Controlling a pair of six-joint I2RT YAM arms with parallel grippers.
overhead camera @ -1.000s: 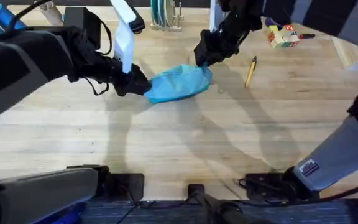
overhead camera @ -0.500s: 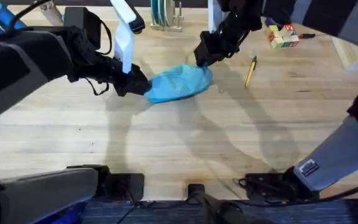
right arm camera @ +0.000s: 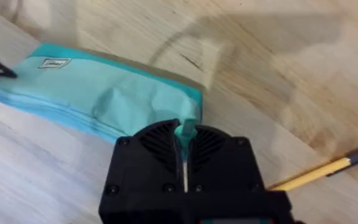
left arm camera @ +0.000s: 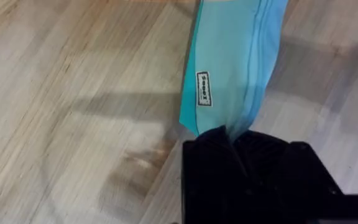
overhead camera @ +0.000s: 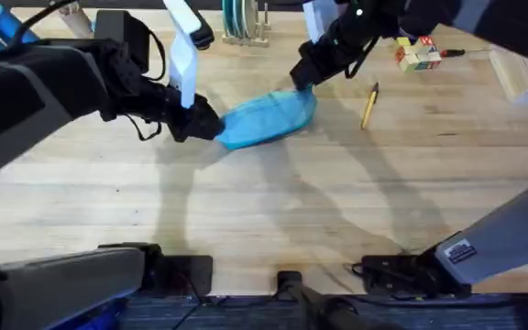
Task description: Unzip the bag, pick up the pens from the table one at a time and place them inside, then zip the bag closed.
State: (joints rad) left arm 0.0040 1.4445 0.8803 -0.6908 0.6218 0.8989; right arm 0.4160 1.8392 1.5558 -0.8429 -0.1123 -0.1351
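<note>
So the bag (overhead camera: 266, 119) is held up above the tabletop (overhead camera: 273, 211), up toward the far side and a bit left of centre, and both arms have hold of it, one at each end. Left gripper (overhead camera: 202, 122) has its fingers pressed together on the bag's left tip; from its wrist cam you can see the blue fabric (left arm camera: 232, 74) narrowing down right into the black fingers (left arm camera: 213, 146), with a little white label sewn on the side. Right gripper (overhead camera: 302, 75) is on the opposite end, the far right corner, fingers pinched on a bit of the fabric there; I can't tell if it's the zipper pull or just cloth. From the right wrist cam the bag (right arm camera: 98, 93) looks a little crumpled near that pinch.

One yellow pen (overhead camera: 368, 105) with a black end sits on the tabletop just to the right of the bag, not touching it. Some colored blocks (overhead camera: 416, 53) sit further back on the right, and there's a rack (overhead camera: 243, 23) at the far edge.
</note>
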